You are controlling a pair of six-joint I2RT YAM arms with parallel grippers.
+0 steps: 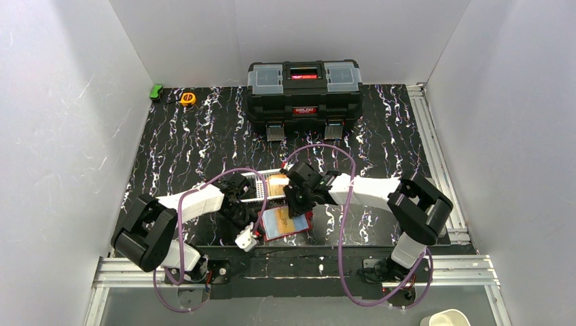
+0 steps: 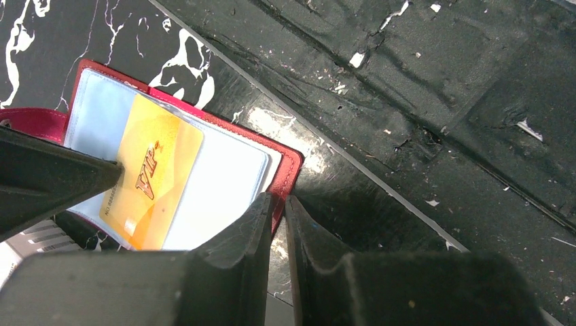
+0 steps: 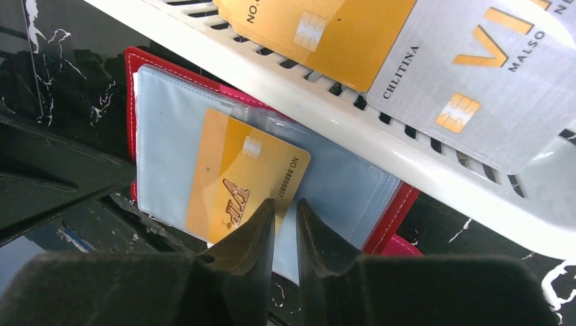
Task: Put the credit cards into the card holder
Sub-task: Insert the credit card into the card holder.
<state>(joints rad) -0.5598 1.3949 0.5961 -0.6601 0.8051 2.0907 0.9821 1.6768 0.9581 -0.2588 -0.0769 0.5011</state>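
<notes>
Card holder (image 1: 307, 225) lies open on the bench (image 1: 204, 142), close to the near edge, btwn the two arms. Red cover is down, clear sleeves face up.

A gold VIP card (image 2: 153, 180) sits at a slant on the top sleeve. One end is under the clear plastic, the rest sticks out; can't tell how deep it's in.

Left pincer (image 2: 278, 210): fingers almost pressed together w/ only a thin slit. It's at the holder's red rim, and red shows in the slit, so it looks to be pinching that rim.

Right pincer (image 3: 286, 214): fingers also nearly pressed together, nothing visible in the slit. Tips are right at the free edge of the VIP card (image 3: 244, 176); can't tell if they touch it.

White mesh basket (image 1: 258, 187) is just behind the holder. In the right wrist view its rim (image 3: 380, 136) overlaps the holder's far edge. Inside are a 2nd gold card (image 3: 319, 27) and a silver card (image 3: 475, 81), side by side w/ edges meeting.

At the back of the bench is a black toolbox (image 1: 303, 92), well apart from the holder. An orange tape measure (image 1: 187, 98) sits toward the far-left corner.
</notes>
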